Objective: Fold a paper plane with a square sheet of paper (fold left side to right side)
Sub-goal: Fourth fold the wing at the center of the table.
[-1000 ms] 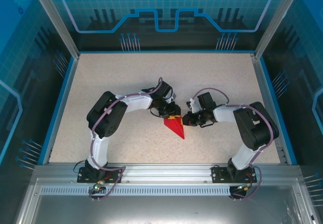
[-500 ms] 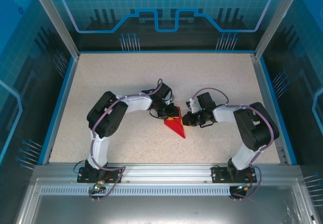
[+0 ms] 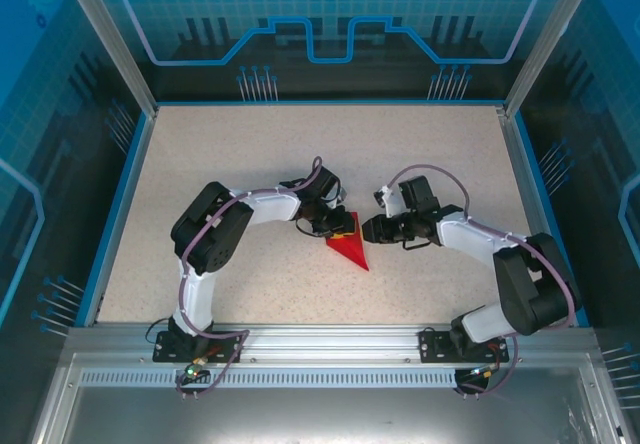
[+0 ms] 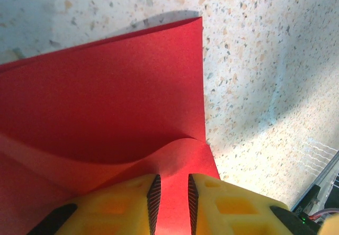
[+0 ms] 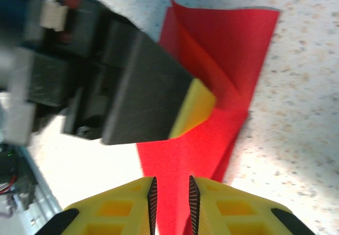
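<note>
The square sheet of paper [image 3: 349, 252] is bright red and folded into a narrow pointed wedge, lying mid-table with its tip toward the near edge. My left gripper [image 3: 340, 228] bears down on its far left corner. In the left wrist view its jaws [image 4: 171, 192] stand a narrow gap apart over the red paper [image 4: 106, 97], where a loose layer bulges up. My right gripper [image 3: 368, 232] is at the paper's right side, slightly open [image 5: 170, 198] with red paper [image 5: 222, 50] showing between the pads. The left gripper's finger [image 5: 196, 105] rests on the paper there.
The speckled beige table [image 3: 250, 154] is ringed by a blue rim [image 3: 120, 204] and transparent walls with metal posts [image 3: 105, 34]. Both arm bases are bolted to the metal rail [image 3: 320, 339] at the near edge. The right arm's elbow [image 3: 535, 284] sticks out toward the right wall.
The right gripper's jaws have parted from shut to a narrow gap. The right arm's elbow swung out to the right. The left gripper stayed on the paper.
</note>
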You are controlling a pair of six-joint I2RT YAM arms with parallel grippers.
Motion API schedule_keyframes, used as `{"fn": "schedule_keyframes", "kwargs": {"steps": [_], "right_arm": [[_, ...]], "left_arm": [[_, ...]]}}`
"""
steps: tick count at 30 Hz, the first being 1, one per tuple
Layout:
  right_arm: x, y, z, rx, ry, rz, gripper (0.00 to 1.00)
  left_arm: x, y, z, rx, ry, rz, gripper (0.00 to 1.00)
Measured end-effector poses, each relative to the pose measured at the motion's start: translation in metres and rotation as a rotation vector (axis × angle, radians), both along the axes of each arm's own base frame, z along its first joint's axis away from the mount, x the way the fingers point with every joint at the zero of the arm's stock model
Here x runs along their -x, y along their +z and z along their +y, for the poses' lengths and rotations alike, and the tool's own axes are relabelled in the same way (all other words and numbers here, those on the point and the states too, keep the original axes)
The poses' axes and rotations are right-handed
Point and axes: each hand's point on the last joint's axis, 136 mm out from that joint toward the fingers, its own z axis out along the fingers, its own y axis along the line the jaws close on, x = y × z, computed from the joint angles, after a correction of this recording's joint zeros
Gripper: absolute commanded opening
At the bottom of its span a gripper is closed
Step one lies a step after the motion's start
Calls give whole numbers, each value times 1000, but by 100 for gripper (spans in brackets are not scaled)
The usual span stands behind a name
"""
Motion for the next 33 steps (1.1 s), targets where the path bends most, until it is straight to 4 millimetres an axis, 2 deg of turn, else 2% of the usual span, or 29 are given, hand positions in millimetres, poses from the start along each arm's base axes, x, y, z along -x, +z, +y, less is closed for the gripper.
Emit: {"fn": "schedule_keyframes", "kwargs": {"steps": [3, 7, 11, 23, 33], "right_arm": [[14, -2, 9, -59, 37, 54, 21], [33, -15, 23, -90, 90, 145, 19], [42, -28, 27, -88, 106, 199, 19], [53, -51, 23, -42, 103, 258, 19], [54, -57, 19, -5, 95, 255, 19]], "left_arm": [[0, 0, 0, 1, 0, -1, 26], [0, 0, 0, 1, 0, -2, 26], [0, 0, 0, 1, 1, -2, 26], [0, 0, 0, 0, 1, -3, 26], [-1, 0, 0, 0, 2, -3, 26]]}}
